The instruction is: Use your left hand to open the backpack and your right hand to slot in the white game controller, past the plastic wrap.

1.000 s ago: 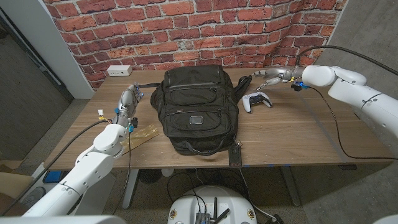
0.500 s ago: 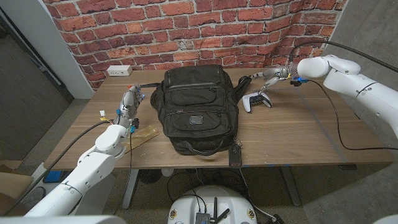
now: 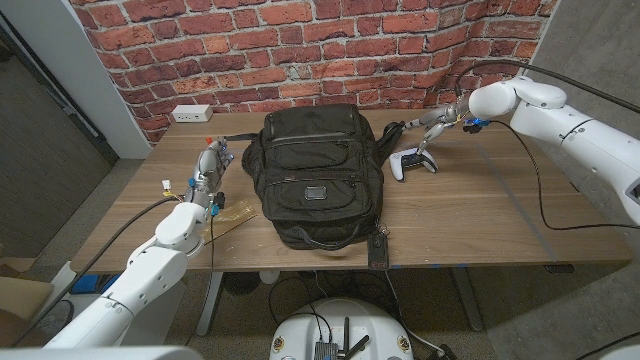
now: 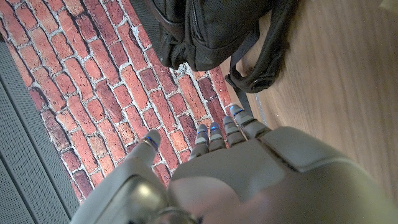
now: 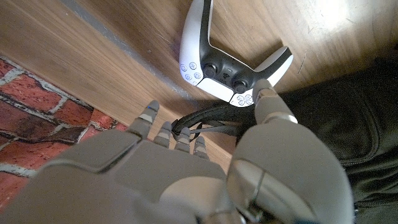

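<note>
Fingers [image 5: 163,133] above white, black-centred game controller [image 5: 231,65] beside backpack [image 3: 312,175]

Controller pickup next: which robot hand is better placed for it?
Right. The right robot hand hovers open just behind the white game controller, fingers toward it. The left robot hand waits on the far side of the backpack, which lies between.

Right robot hand [image 3: 428,123] now lower and closer over the controller [image 3: 414,163]
</note>
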You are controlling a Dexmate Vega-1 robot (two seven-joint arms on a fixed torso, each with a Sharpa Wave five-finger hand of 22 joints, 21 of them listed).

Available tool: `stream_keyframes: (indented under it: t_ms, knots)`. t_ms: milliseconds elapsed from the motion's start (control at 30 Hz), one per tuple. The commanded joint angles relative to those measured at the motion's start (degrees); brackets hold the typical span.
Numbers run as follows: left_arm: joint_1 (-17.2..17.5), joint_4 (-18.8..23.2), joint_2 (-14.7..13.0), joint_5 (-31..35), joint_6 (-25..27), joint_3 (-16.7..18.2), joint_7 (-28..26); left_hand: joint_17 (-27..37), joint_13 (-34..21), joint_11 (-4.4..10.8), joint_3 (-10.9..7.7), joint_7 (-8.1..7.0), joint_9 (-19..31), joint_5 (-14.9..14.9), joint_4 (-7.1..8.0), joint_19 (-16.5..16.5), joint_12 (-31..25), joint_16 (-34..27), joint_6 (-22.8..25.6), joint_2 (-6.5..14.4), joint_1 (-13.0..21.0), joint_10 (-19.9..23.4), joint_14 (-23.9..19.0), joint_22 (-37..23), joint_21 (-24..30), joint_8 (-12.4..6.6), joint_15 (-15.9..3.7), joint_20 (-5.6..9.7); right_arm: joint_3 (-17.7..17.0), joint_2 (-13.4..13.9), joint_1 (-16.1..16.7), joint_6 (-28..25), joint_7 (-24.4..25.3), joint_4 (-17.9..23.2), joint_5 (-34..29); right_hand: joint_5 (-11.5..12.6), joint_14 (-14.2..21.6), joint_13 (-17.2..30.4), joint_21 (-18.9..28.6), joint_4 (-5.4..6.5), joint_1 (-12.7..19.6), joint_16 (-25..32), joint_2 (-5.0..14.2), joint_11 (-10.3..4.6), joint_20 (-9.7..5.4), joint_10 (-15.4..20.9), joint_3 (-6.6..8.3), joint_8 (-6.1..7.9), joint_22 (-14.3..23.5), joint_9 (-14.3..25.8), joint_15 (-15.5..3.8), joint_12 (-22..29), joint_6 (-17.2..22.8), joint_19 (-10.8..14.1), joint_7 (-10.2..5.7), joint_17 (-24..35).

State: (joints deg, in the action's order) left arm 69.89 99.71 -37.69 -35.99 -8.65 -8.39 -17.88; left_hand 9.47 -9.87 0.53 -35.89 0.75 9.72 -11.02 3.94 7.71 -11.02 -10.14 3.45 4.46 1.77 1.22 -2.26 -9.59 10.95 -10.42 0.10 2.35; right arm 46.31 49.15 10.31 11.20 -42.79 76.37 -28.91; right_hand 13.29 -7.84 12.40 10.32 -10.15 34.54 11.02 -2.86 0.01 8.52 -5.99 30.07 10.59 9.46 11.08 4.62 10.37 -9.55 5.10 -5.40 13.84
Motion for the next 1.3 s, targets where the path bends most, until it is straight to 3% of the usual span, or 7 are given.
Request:
stream_keyframes:
  t_ms: [33,900,1300]
  knots:
    - [0.6,0.1,0.2,-0.1,-0.5,0.1,-0.5,0.3,-0.1,0.14,-0.32,0.04,0.3,-0.3,-0.15,0.6,-0.1,-0.1,0.4,2.7,-0.5,0.8,-0.5,-0.1,0.0,-0.15,0.19,1.33,3.2,-2.6,-3.4,1.4,-3.3,-3.0,-3.4,-0.1,-0.2,0.2,0.3,0.26,0.3,0.4,-0.59,0.42,0.82,-1.0,-0.1,-0.07,0.3,0.1,1.09,0.1,-4.5,-0.1,-0.16,0.1]
    - [-0.4,-1.0,0.4,-0.7,-0.2,-0.6,0.3,0.3,-0.1,0.16,-0.37,-0.01,0.3,-0.3,-0.03,0.6,0.0,-0.1,0.6,2.8,-0.5,1.0,-0.7,-0.1,-0.1,-0.11,0.06,1.34,7.8,-5.8,-5.3,1.5,-2.6,-6.7,-9.2,-0.6,0.0,0.5,0.5,0.21,1.2,1.1,-1.44,1.7,2.34,-2.2,-0.34,0.3,0.3,0.3,2.99,0.8,-7.1,0.3,0.42,0.2]
    - [-1.0,-1.5,0.5,-1.1,0.2,-1.2,0.6,0.3,-0.1,0.1,-0.41,-0.08,0.3,-0.3,0.02,0.6,0.0,-0.1,0.6,2.8,-0.5,1.0,-0.7,-0.1,-0.1,-0.08,0.08,1.34,9.0,-5.9,-4.9,1.7,0.3,-7.1,-12.0,-0.9,2.4,0.8,1.1,0.15,2.6,2.3,-1.42,2.15,1.02,-0.2,-0.13,1.3,0.2,0.3,0.99,1.9,-6.4,2.3,0.93,0.4]
